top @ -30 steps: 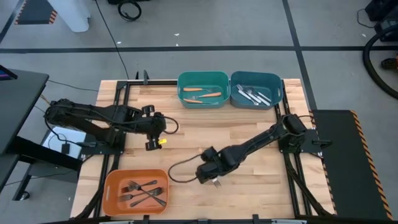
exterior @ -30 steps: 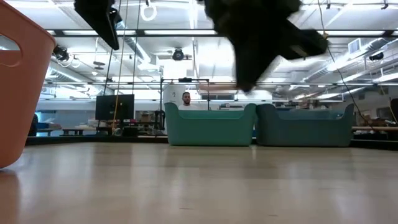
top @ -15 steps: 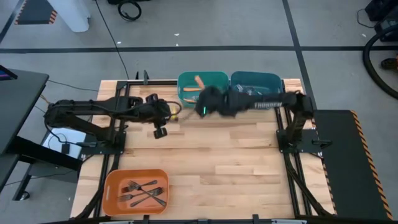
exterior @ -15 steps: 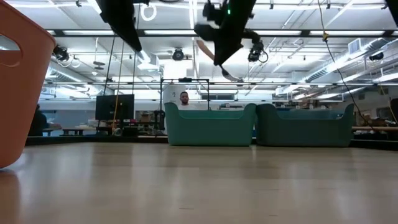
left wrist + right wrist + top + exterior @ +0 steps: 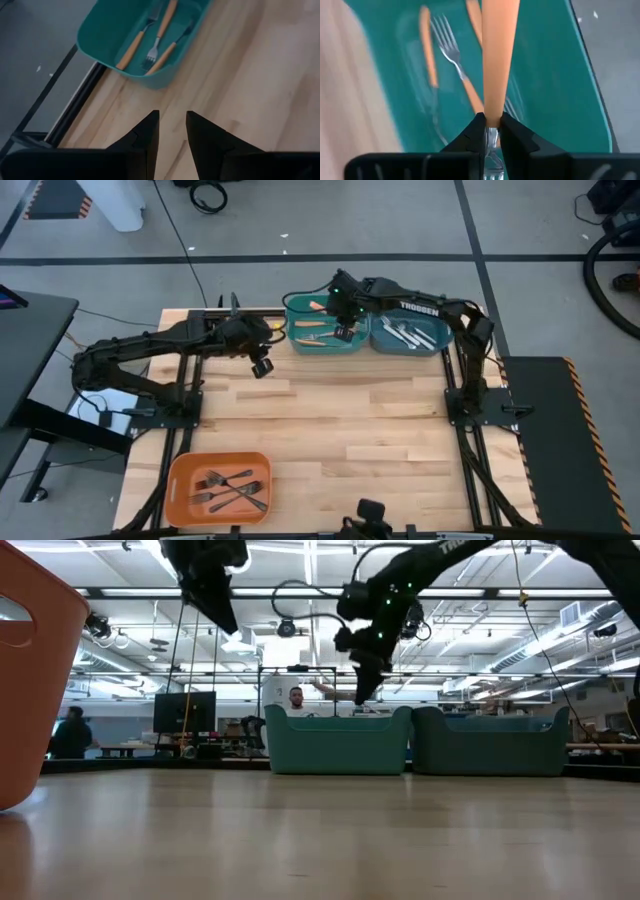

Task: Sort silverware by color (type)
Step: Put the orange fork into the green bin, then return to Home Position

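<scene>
The right gripper [image 5: 489, 131] gripped an orange-handled fork [image 5: 497, 55] above the teal bin [image 5: 300, 308], upper centre. The left gripper [image 5: 172, 131], slightly open and empty, hovered just left of it.

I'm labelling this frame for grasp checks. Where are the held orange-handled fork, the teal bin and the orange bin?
held orange-handled fork [image 5: 495, 60]: right wrist view, on its orange handle.
teal bin [image 5: 297, 305]: high view, on its far rim.
orange bin [image 5: 182, 467]: high view, on its floor.

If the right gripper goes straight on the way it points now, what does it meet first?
Probably the orange-handled forks lying in the teal bin: the right gripper, holding an orange-handled fork, points down into that bin. How far above it is unclear.
</scene>
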You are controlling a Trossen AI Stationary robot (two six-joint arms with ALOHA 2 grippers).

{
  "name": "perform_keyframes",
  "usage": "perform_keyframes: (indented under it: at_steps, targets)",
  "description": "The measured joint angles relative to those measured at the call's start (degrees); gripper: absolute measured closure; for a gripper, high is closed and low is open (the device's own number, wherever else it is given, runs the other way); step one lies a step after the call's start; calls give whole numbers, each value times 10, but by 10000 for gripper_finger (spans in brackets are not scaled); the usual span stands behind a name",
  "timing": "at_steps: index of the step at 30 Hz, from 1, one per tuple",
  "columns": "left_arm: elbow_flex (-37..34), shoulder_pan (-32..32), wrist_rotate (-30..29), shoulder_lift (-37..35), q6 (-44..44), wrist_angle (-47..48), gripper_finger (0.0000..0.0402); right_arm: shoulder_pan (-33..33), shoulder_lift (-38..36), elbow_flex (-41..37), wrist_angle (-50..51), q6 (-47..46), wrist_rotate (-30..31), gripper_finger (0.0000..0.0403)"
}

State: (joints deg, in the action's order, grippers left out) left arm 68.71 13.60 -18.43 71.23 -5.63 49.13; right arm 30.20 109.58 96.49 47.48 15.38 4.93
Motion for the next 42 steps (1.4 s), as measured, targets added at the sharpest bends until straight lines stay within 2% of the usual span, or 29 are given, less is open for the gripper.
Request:
perform_keyframes:
  at_steps: [8, 12, 15, 17, 22, 25, 29, 33, 37, 42]
  targets:
    - [0, 31, 0, 0, -27, -20, 294, 19, 39, 0, -7, 83, 5, 305]
    - [0, 31, 0, 0, -30, -39, 294, 18, 33, 0, -5, 85, 14, 296]
    - [0, 31, 1, -6, -31, -55, 294, 18, 9, 0, 3, 48, 2, 296]
    - [0, 31, 1, -21, -32, -56, 294, 19, -17, 0, 4, 14, -40, 297]
    - [0, 31, 0, -76, -57, -43, 294, 41, -83, 0, -19, -40, -206, 297]
    - [-15, 31, -18, -123, -64, -45, 294, 55, -120, 0, -35, -62, -238, 297]
    - [-62, 31, -58, -194, -98, -56, 294, 63, -170, 0, -39, -78, -211, 297]
    - [-142, 27, -65, -272, -107, -118, 294, 59, -229, -22, -71, -88, -166, 297]
    - [-239, 11, -65, -348, -105, -225, 294, 46, -303, -95, -145, -120, -139, 297]
    - [-353, -14, -64, -433, -98, -364, 294, 20, -403, -238, -239, -157, -115, 297]
